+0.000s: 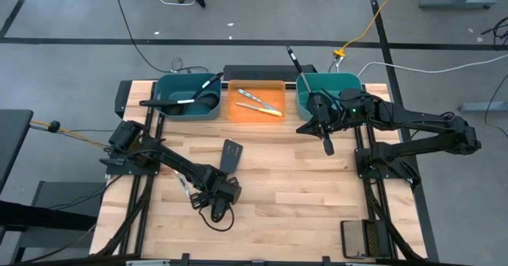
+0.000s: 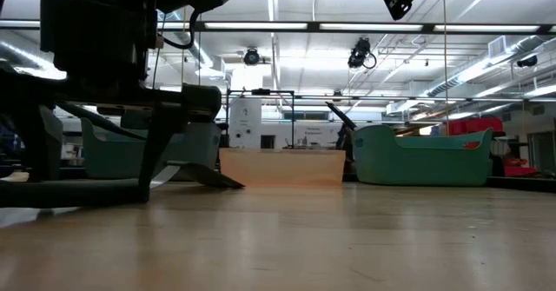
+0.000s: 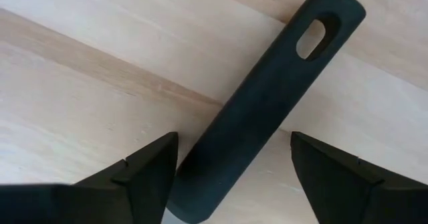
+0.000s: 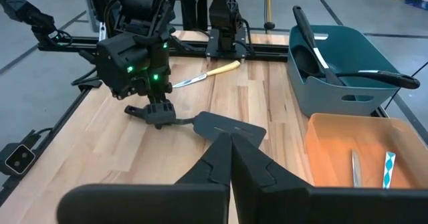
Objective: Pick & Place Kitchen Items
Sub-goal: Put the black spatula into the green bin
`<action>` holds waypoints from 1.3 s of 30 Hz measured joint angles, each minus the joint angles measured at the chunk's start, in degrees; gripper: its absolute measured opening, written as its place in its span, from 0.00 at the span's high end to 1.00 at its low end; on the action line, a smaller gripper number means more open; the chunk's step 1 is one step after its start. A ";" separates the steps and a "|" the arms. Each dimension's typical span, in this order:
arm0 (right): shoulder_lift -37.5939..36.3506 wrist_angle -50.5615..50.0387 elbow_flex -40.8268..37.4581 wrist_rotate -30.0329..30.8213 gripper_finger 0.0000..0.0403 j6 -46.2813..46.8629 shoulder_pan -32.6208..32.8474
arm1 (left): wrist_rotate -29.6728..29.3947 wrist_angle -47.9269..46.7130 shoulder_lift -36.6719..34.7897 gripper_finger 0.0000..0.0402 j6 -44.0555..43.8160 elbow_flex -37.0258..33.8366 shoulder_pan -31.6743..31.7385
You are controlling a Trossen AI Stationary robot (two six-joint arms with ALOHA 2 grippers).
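- The left gripper (image 1: 221,205) sits low over the front of the wooden table (image 1: 302,194), its two dark fingers (image 3: 144,174) spread to either side of the handle of a black spatula (image 1: 231,156); the fingers straddle the handle but no contact shows, so this reads as the moment before the squeeze.
- The spatula lies flat on the boards, its solid blade toward the bins and its handle, with a hanging hole at the end (image 3: 311,38), under the wrist. Lying flat, it leaves little room beneath, which probably explains the low, straight-down approach.
- A yellow-handled knife (image 4: 207,73) rests on the table just beyond the left arm, not yet collected.
- The right gripper (image 1: 326,143) hangs near the right teal bin (image 1: 349,82), fingers pressed together and holding nothing, apparently waiting clear of the working arm.
- A dark long-handled utensil (image 1: 295,62) leans out of the right teal bin; the left teal bin (image 1: 171,111) holds black ladle-like utensils; the orange bin (image 1: 258,115) between them holds a slim knife and a fork.
- The sort looks partly done, with two pieces on the boards.
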 joint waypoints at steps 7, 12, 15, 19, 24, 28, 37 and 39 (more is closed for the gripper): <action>0.00 0.00 0.00 0.02 0.99 0.00 0.00 | -0.12 0.07 0.00 0.40 0.65 0.00 0.00; 0.00 0.00 0.00 0.04 0.99 -0.03 0.00 | -0.11 0.02 0.00 0.46 0.81 0.00 0.00; 0.00 0.00 0.00 0.04 0.99 -0.01 0.00 | -0.11 0.09 0.00 0.50 0.81 0.00 0.00; 0.00 0.00 0.00 0.07 0.99 -0.03 0.00 | -0.14 0.14 0.00 0.54 0.81 0.00 0.00; 0.00 0.00 0.00 0.09 0.99 -0.03 0.00 | -0.22 0.13 0.00 0.57 0.77 0.00 0.00; 0.00 0.00 0.00 0.09 0.99 -0.03 0.00 | -0.26 0.11 0.00 0.60 0.72 0.00 0.00; 0.00 0.00 0.00 0.11 0.99 -0.04 0.00 | -0.26 0.08 0.00 0.66 0.61 0.00 0.00; 0.00 0.00 0.00 0.11 0.99 -0.03 0.00 | -0.26 0.07 0.00 0.66 0.61 0.00 0.00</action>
